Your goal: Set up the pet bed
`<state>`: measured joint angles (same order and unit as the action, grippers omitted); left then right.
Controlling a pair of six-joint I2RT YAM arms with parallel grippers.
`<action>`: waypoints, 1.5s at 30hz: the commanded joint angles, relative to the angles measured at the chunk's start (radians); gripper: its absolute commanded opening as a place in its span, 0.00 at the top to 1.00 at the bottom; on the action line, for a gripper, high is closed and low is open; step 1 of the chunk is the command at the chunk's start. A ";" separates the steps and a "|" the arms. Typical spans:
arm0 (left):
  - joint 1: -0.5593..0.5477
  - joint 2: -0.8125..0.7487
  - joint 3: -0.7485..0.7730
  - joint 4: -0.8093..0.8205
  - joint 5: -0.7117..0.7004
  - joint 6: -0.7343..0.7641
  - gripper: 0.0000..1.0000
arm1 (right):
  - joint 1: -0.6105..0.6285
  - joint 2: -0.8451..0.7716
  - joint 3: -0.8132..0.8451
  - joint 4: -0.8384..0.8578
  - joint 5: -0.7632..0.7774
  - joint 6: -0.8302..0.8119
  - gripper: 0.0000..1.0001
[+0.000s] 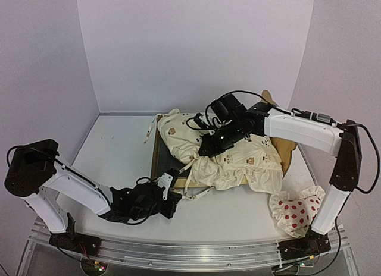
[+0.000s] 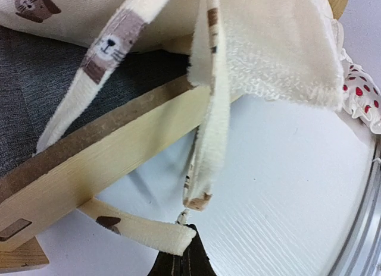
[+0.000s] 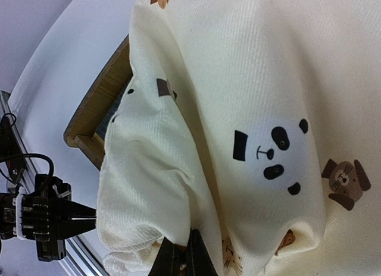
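Left pincer point(image 2: 181, 258) beside plywood pet bed point(image 2: 119, 152)

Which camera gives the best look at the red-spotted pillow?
The overhead view: the pillow shows almost whole on the table. The left wrist view catches only its ruffled edge; the right wrist view misses it.

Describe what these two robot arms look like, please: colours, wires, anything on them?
The left arm and right arm have glossy white tube-like links joined by chunky black joints. Thin black cables loop along them. The left gripper and right gripper are black, with narrow fingers.
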<state>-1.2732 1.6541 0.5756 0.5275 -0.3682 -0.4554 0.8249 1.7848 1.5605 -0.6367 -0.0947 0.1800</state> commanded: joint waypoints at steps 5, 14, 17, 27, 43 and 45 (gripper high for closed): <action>-0.008 -0.123 0.014 -0.210 0.211 -0.044 1.00 | -0.008 0.092 0.110 -0.004 -0.127 0.076 0.95; -0.015 -0.260 -0.009 -0.404 0.219 -0.134 1.00 | 0.028 0.207 0.245 -0.004 -0.192 0.138 0.96; -0.015 -0.334 -0.034 -0.450 0.231 -0.166 1.00 | 0.046 0.253 0.285 -0.004 -0.184 0.152 0.95; -0.014 -0.549 -0.089 -0.602 0.318 -0.249 1.00 | 0.090 0.349 0.412 -0.008 -0.190 0.187 0.74; -0.015 -0.730 -0.021 -0.813 0.458 -0.283 1.00 | 0.101 0.117 0.309 -0.072 -0.124 0.152 0.31; -0.015 -0.734 0.024 -0.868 0.467 -0.271 1.00 | 0.103 0.073 0.240 -0.072 -0.122 0.149 0.31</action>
<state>-1.2839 0.9490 0.4960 -0.2437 0.0455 -0.7341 0.9237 1.9846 1.8872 -0.6967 -0.2353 0.3462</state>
